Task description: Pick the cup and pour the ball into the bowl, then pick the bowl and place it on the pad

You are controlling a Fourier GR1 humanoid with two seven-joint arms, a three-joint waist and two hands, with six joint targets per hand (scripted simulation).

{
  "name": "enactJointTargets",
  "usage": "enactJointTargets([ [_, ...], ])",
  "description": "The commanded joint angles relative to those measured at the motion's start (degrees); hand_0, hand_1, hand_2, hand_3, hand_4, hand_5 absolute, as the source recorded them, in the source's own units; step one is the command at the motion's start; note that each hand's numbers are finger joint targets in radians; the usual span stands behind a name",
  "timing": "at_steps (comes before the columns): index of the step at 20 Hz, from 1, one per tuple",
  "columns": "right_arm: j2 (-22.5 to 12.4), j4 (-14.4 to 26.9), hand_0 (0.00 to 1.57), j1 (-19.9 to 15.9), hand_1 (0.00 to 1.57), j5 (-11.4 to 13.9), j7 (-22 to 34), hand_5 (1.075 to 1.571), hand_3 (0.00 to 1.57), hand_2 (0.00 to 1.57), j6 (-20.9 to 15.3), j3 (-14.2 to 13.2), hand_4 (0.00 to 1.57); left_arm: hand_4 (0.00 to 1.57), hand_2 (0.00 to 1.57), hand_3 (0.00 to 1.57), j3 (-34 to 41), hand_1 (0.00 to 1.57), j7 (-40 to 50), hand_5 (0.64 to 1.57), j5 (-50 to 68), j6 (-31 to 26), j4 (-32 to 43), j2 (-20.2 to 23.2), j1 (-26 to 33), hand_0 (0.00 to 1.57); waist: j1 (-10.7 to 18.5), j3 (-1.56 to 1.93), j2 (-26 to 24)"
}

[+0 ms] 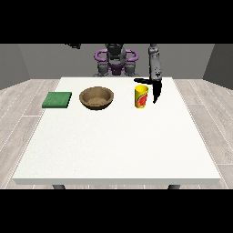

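Cup [141, 96] upright near far edge of table [118, 150], hand at view's right [156, 91] just beside it on view's right, fingers pointing down. Gap between cup and bowl [96, 98] open. Pad [57, 99] at view's left, small gap to bowl. Near half of table bare, wide room. Other hand [73, 45] raised at view's top, well off table.

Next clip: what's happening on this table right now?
A humanoid robot behind the white table has the robot hand at the view's right lowered just beside the yellow cup, apparently going for a grasp; whether it touches the cup can't be told. The brown bowl sits mid-table, and the green pad lies to its left in view. No ball is visible, and the other hand barely shows at the view's top left.
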Motion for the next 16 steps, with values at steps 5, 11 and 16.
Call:
enactJointTargets([
  [5, -3.18, -6.51, 0.00, 3.85, 0.00, -4.13, 2.36, 1.567, 0.00, 0.00, 3.71, -4.21, 0.00, 0.00, 0.00, 0.00, 1.65, 0.00, -5.32, 1.430, -0.29, 0.46, 10.16, 1.92, -2.23, 0.00, -3.38, -0.01, 0.14],
  [11, -5.17, -7.24, 0.00, -0.65, 0.00, -6.11, 3.32, 1.561, 0.00, 0.00, 4.03, -7.63, 0.00, 0.93, 1.57, 1.57, -0.19, 1.32, -13.96, 1.560, -6.27, 11.26, 10.82, 2.23, -3.41, 1.32, -3.26, 0.00, 4.34],
  [16, -7.65, -13.57, 0.00, 0.83, 0.00, -11.62, 3.56, 1.562, 0.00, 0.00, 7.60, -10.50, 0.00, 1.06, 1.57, 1.57, 3.65, 1.32, -18.58, 1.486, -5.82, 15.25, 15.38, 6.62, -4.89, 1.32, -8.79, -0.06, 9.58],
])
